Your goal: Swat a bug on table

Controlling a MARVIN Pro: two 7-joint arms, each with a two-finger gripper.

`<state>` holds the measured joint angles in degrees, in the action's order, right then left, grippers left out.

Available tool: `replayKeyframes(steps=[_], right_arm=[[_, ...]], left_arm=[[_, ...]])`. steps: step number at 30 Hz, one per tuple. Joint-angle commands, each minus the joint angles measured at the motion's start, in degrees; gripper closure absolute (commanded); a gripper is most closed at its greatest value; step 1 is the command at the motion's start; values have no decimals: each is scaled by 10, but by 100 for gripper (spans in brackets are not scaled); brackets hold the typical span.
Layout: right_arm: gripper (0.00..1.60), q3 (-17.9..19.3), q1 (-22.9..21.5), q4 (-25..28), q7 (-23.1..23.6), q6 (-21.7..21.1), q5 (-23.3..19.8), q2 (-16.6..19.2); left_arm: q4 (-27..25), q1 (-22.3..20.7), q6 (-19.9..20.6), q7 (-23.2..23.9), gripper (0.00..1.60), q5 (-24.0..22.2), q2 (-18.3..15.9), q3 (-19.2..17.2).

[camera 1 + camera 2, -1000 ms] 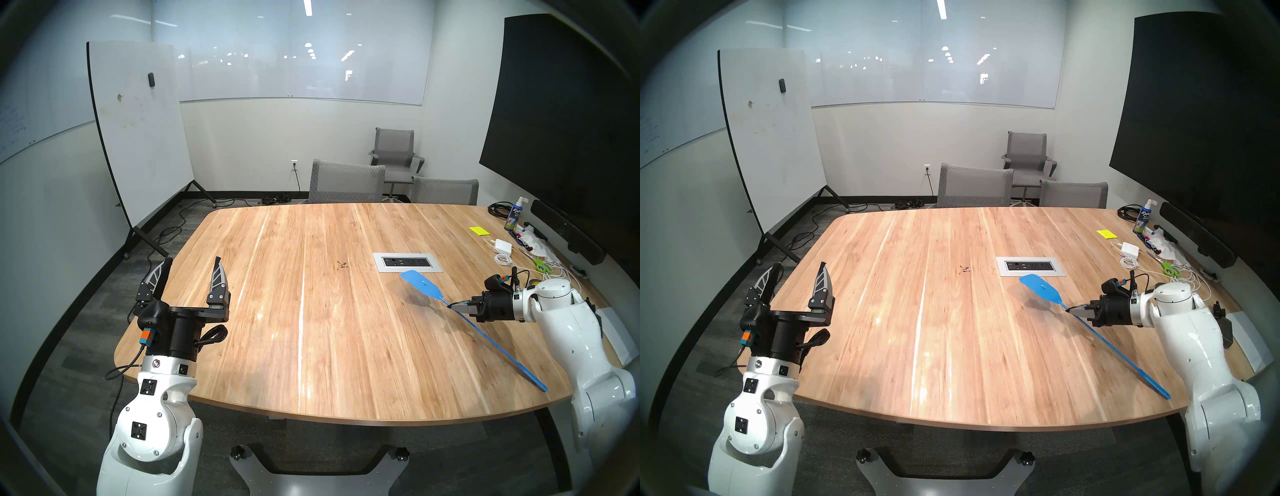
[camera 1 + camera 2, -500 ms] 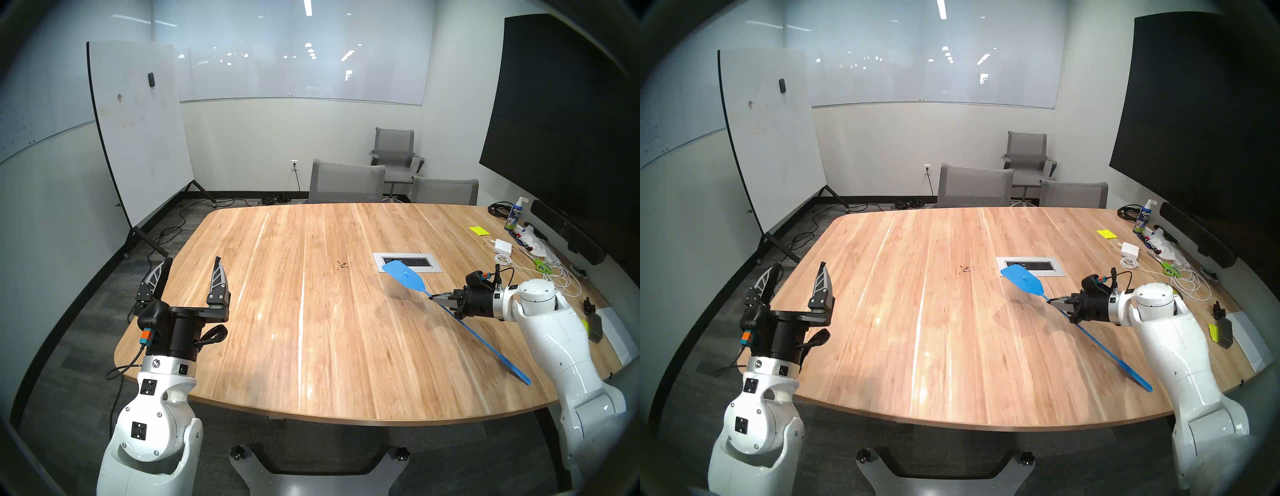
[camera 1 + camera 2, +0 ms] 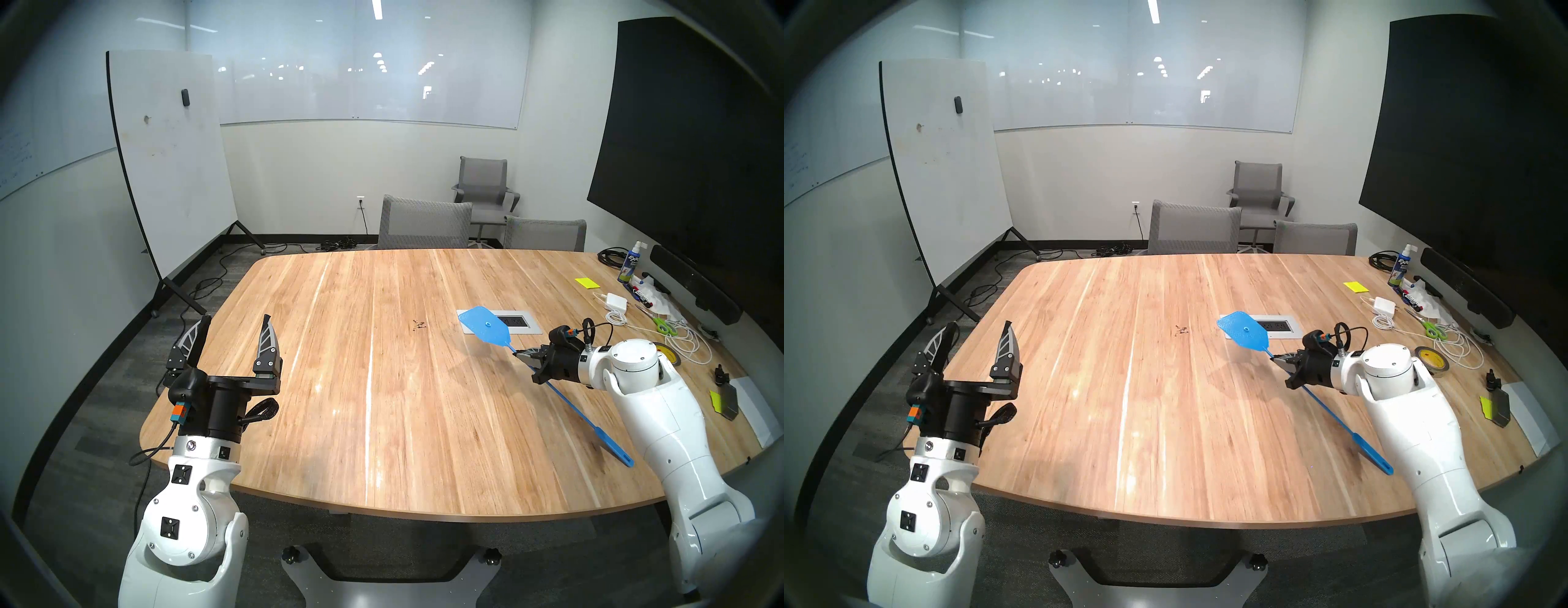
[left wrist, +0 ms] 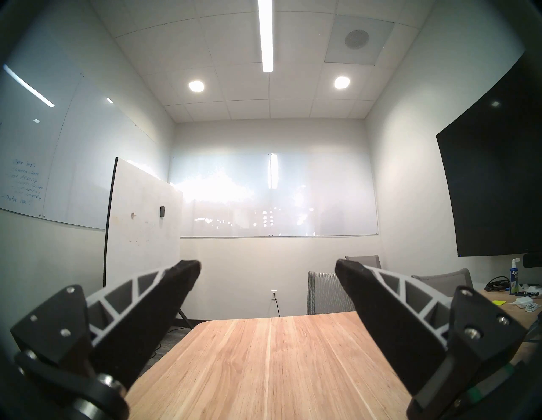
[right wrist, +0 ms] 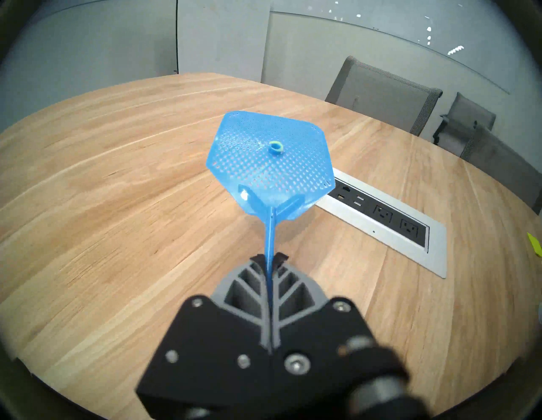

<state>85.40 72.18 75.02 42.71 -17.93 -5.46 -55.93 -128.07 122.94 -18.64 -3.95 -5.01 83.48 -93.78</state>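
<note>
dark bug (image 3: pixel 419 325), mid wooden table (image 3: pixel 339 382)

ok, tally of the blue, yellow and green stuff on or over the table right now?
Blue: at least 2, the spray bottle and the fly swatter held over the table by the right gripper
Yellow: 3, tape roll, sticky pad, small piece at the right edge
Green: 1, scissors
Total: at least 6
</note>
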Motion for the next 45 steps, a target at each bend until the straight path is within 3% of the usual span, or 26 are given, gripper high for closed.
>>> replayKeyframes(steps=[1, 4, 13, 45], right_arm=[[160, 2, -2, 53, -44, -29, 9, -23], [160, 3, 3, 74, -62, -59, 16, -31], [160, -25, -37, 34, -55, -73, 34, -45], [160, -86, -197, -172, -27, -10, 81, -110]], left_arm=[[-14, 1, -2, 1, 0, 0, 0, 1], [-15, 1, -1, 1, 0, 0, 0, 0], [-15, 1, -1, 1, 0, 0, 0, 0], [-14, 0, -2, 1, 0, 0, 0, 1]])
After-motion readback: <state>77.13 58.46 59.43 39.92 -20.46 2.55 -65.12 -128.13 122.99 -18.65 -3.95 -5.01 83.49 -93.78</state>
